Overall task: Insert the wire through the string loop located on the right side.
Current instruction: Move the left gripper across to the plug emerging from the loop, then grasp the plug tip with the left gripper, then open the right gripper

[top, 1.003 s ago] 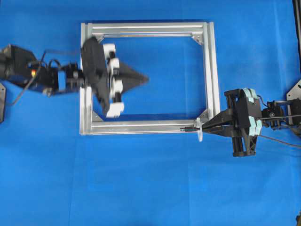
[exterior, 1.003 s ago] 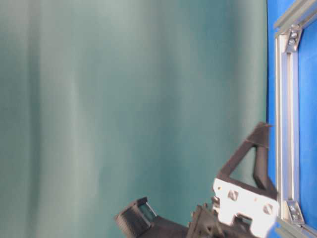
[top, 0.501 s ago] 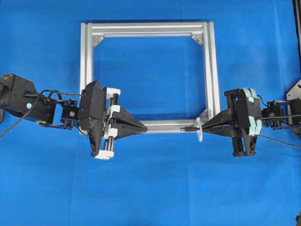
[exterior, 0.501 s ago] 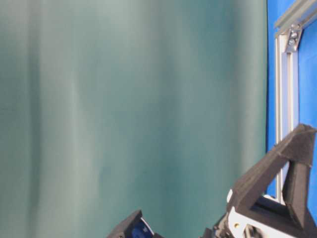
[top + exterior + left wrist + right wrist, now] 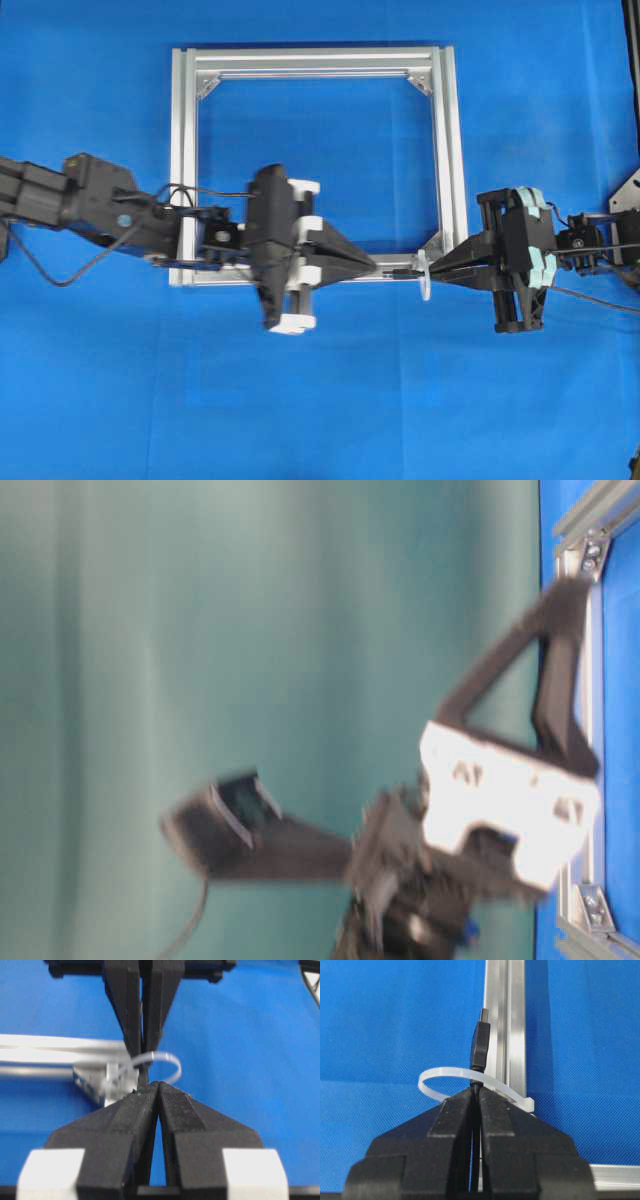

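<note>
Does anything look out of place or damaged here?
Nothing stands out. The frame lies square, the wire pokes through the string loop held by the right gripper, and the shut left gripper faces its plug.

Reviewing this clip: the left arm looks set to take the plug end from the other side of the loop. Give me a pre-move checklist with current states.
1. Wire plug tip past the string loop: ok, the plug pokes beyond the loop in the right wrist view.
2. Right gripper holding the wire: ok, shut on it just behind the loop.
3. Left gripper lined up with the plug: ok, its tip points at it along the frame rail.
4. Left gripper open to receive: not ok, jaws are shut.
5. Left gripper touching the plug: cannot tell.
</note>
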`<state>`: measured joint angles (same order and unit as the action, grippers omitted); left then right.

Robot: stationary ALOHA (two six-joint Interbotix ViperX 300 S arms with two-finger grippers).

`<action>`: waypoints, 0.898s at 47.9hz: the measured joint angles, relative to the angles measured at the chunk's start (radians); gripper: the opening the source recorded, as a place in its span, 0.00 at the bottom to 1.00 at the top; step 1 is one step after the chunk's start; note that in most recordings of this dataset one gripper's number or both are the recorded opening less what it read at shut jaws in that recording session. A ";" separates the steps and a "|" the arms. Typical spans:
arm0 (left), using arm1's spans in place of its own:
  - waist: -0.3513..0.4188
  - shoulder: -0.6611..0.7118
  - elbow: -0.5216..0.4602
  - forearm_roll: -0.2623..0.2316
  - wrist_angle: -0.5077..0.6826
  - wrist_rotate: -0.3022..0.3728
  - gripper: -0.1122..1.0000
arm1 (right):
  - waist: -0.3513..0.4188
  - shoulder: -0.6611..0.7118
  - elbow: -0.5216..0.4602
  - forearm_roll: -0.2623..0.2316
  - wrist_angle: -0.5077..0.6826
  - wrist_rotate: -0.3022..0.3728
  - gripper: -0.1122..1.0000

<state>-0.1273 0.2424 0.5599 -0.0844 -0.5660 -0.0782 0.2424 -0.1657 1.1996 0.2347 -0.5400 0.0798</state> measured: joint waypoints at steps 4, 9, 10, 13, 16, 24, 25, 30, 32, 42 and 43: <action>0.003 0.025 -0.058 0.002 0.054 0.002 0.10 | -0.002 0.000 0.000 0.000 0.000 0.000 0.07; 0.008 0.054 -0.110 0.000 0.109 0.002 0.10 | -0.002 0.000 0.000 -0.002 0.000 0.000 0.07; 0.009 0.057 -0.120 0.002 0.117 0.003 0.10 | -0.002 0.000 0.000 0.000 0.000 0.000 0.07; 0.011 0.064 -0.132 0.000 0.129 0.003 0.10 | -0.002 0.000 0.000 0.000 0.000 0.000 0.07; 0.012 0.069 -0.137 0.002 0.130 0.002 0.10 | -0.002 0.000 0.000 0.000 0.000 0.000 0.07; 0.012 0.069 -0.140 0.002 0.133 0.005 0.10 | -0.002 0.000 0.000 0.000 0.000 0.002 0.07; 0.012 0.069 -0.140 0.002 0.133 0.006 0.10 | -0.002 0.000 0.000 0.000 0.000 0.000 0.07; 0.012 0.069 -0.140 0.002 0.133 0.023 0.10 | -0.002 0.000 0.000 0.000 0.002 0.000 0.07; 0.012 0.069 -0.140 0.002 0.135 0.028 0.12 | 0.000 0.000 0.000 0.000 0.002 0.000 0.07; 0.012 0.069 -0.140 0.002 0.133 0.029 0.58 | -0.002 0.000 0.000 0.000 0.002 0.000 0.07; 0.012 0.069 -0.140 0.002 0.135 0.029 0.64 | -0.002 0.000 0.000 0.000 0.002 0.000 0.07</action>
<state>-0.1150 0.3114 0.4203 -0.0828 -0.4310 -0.0491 0.2408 -0.1657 1.1996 0.2347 -0.5384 0.0798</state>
